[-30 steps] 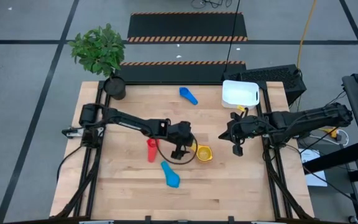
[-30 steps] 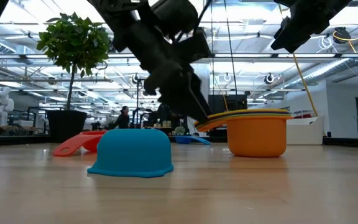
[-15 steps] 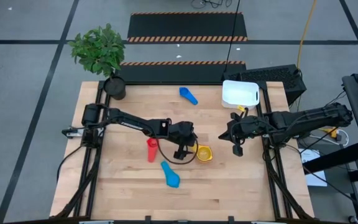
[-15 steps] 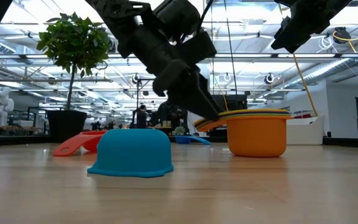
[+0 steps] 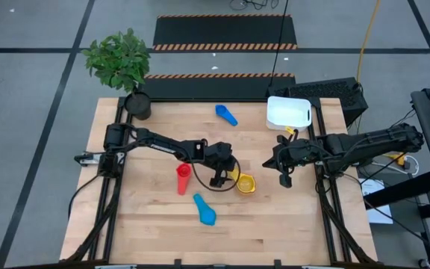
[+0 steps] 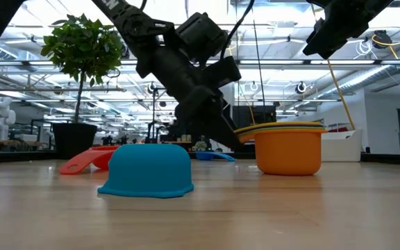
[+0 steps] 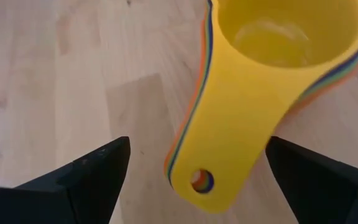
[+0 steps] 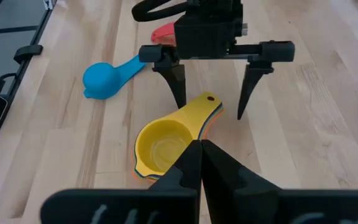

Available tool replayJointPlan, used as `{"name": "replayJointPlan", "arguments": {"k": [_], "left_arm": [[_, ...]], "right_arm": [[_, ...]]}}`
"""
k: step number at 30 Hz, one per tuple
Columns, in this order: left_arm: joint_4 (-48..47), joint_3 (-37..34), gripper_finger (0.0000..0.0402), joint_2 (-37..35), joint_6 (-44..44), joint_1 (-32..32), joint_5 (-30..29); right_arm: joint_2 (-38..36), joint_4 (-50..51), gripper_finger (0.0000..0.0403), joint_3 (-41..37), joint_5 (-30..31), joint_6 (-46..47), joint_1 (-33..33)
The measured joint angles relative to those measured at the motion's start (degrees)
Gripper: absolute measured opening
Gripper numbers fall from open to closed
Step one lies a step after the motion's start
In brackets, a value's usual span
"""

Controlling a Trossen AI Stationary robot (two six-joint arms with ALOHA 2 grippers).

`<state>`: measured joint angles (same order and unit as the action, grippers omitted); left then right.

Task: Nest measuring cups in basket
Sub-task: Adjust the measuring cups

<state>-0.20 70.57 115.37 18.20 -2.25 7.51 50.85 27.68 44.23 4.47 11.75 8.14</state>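
A stack of nested measuring cups (image 5: 245,183), yellow on top and orange at the bottom, stands upright on the table's middle. My left gripper (image 7: 197,149) is open and slants down, one finger on each side of the stack's handle (image 7: 219,130), touching nothing. A red cup (image 5: 182,178) lies left of it. A light blue cup (image 6: 150,170) rests mouth down on its rim nearer the front. A mid blue cup (image 5: 226,114) lies at the back, left of the white basket (image 5: 288,112). My right gripper (image 5: 284,170) hangs shut, above the table right of the stack.
A dark pot with a green plant (image 5: 137,103) stands at the back left corner. Black equipment (image 5: 334,93) sits behind the basket. Bare wood lies along the front and the left of the table.
My left gripper has sunk a little and gone toward the stack of cups, staying open; its fingers now stand lower beside the stack's handle. The cups have kept their places.
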Motion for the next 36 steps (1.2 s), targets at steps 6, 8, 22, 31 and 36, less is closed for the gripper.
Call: {"name": "replayJointPlan", "arguments": {"k": [6,8,22,31,36], "left_arm": [[0.36,0.04,0.0376,0.28,0.29,0.01,0.02],[0.2,0.04,0.0376,0.28,0.79,0.03,0.02],[-0.29,0.04,0.0239,0.28,2.32,0.62,0.05],[-2.16,0.04,0.016,0.28,-1.65,0.68,0.13],[-5.73,0.04,0.015,-0.24,-4.69,1.14,0.05]], "right_arm": [[0.01,0.02,0.0,0.0,0.0,-0.28,0.0],[0.02,0.01,0.0,0.0,0.0,-0.42,0.0],[0.02,0.02,0.0,0.0,-0.02,-0.42,-0.02],[0.02,0.02,0.0,0.0,-0.04,-1.24,0.0],[0.02,-0.01,0.0,0.0,-0.04,-3.52,-0.01]]}}
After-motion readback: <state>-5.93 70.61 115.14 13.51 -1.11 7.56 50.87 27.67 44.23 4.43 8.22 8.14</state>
